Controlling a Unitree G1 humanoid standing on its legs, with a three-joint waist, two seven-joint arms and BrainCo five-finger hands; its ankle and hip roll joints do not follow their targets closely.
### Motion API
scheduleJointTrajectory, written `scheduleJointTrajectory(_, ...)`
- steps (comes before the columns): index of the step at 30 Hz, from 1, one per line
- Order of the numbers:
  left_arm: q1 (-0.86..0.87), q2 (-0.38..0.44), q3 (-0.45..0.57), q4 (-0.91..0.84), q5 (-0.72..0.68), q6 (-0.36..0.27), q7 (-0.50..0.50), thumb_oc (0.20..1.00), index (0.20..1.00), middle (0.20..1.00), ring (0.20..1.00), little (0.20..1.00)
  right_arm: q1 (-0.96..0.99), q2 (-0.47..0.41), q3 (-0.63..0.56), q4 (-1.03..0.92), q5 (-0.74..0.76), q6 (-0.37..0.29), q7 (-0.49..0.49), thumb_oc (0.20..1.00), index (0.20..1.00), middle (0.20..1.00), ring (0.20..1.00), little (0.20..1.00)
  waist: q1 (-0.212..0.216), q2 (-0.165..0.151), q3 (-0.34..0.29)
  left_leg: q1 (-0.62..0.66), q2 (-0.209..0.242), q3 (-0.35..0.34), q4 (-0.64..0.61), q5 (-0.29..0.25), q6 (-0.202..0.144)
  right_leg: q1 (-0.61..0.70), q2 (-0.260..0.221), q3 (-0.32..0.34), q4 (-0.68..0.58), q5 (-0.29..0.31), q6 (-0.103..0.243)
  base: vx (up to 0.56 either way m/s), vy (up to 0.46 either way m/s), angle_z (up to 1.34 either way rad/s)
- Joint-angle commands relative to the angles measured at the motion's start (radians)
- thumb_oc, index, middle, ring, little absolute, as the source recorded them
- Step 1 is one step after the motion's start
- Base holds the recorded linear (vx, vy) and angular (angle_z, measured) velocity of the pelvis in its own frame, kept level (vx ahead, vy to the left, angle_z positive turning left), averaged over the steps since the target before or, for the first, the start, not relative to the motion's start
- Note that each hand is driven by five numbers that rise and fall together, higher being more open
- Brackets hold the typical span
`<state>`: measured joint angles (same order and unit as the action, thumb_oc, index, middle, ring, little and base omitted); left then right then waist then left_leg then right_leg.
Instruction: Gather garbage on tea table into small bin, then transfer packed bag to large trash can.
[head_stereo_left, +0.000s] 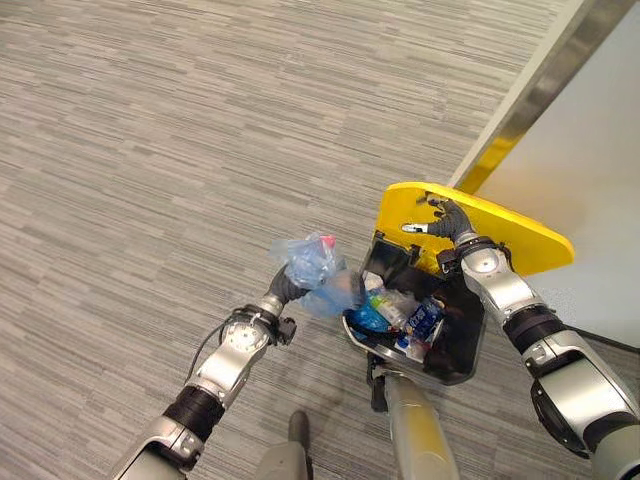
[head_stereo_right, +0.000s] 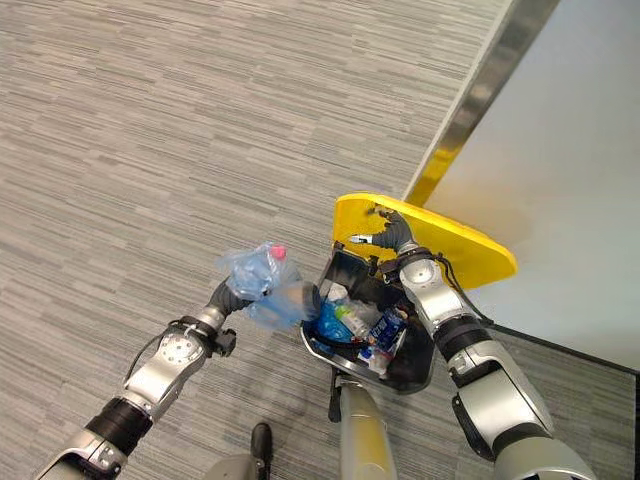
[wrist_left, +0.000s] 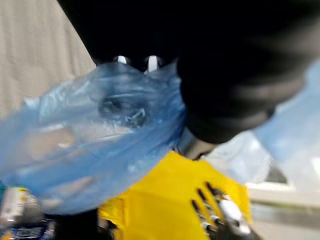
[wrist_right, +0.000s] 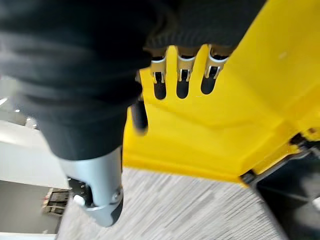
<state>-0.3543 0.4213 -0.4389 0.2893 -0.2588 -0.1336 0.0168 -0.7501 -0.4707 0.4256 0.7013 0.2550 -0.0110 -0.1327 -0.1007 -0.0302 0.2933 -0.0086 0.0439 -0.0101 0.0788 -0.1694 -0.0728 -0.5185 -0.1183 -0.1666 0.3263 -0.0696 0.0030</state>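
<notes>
Two hands busy: left hand (head_stereo_left: 285, 285) clutches blue bag (head_stereo_left: 315, 265); right hand (head_stereo_left: 445, 222), fingers straight, props yellow lid (head_stereo_left: 520, 235).

translucent blue bag (head_stereo_left: 312, 268) (pink speck atop), yellow lid (head_stereo_left: 500, 228), black can (head_stereo_left: 462, 345), grey-striped carpet (head_stereo_left: 150, 150)

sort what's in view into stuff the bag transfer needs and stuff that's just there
Needed: blue bag of garbage, gripped by the left hand; large black trash can, already part full; its yellow lid, held up by the right hand.

Just there: grey carpet floor; white wall.
</notes>
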Motion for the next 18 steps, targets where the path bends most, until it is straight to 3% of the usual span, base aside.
scheduleJointTrajectory(1, -0.034, 0.034, -0.007, -0.102, 0.006, -0.08, 0.005, 0.2, 0.2, 0.2, 0.2, 0.2, -0.126, -0.036, 0.002, -0.003, -0.007, -0.049, -0.017, 1.0, 1.0, 1.0, 1.0, 1.0, 0.01, -0.026, -0.02, 0.21, -0.083, 0.048, 0.034, -0.25, 0.06, -0.029, -0.028, -0.012, -0.269, 0.314, 0.178, -0.02, 0.006, -0.2)
scheduleJointTrajectory(10, -0.253, -0.04, -0.116, 0.08, 0.092, -0.055, 0.035, 0.2, 0.2, 0.2, 0.2, 0.2, -0.144, -0.073, 0.036, -0.032, -0.022, -0.041, -0.01, 1.0, 1.0, 1.0, 1.0, 1.0, -0.056, -0.032, 0.003, 0.219, -0.093, 0.079, 0.03, -0.258, 0.063, -0.052, -0.031, -0.007, -0.264, 0.32, 0.178, -0.01, 0.009, -0.14)
scheduleJointTrajectory(18, -0.387, -0.119, -0.265, 0.16, 0.125, -0.043, -0.014, 0.2, 0.2, 0.2, 0.2, 0.2, -0.223, -0.078, 0.071, -0.012, -0.031, -0.043, -0.029, 1.0, 1.0, 1.0, 1.0, 1.0, -0.098, -0.008, 0.036, 0.198, -0.105, 0.113, 0.037, -0.256, 0.063, -0.069, -0.044, -0.029, -0.267, 0.323, 0.183, -0.01, 0.013, -0.09)
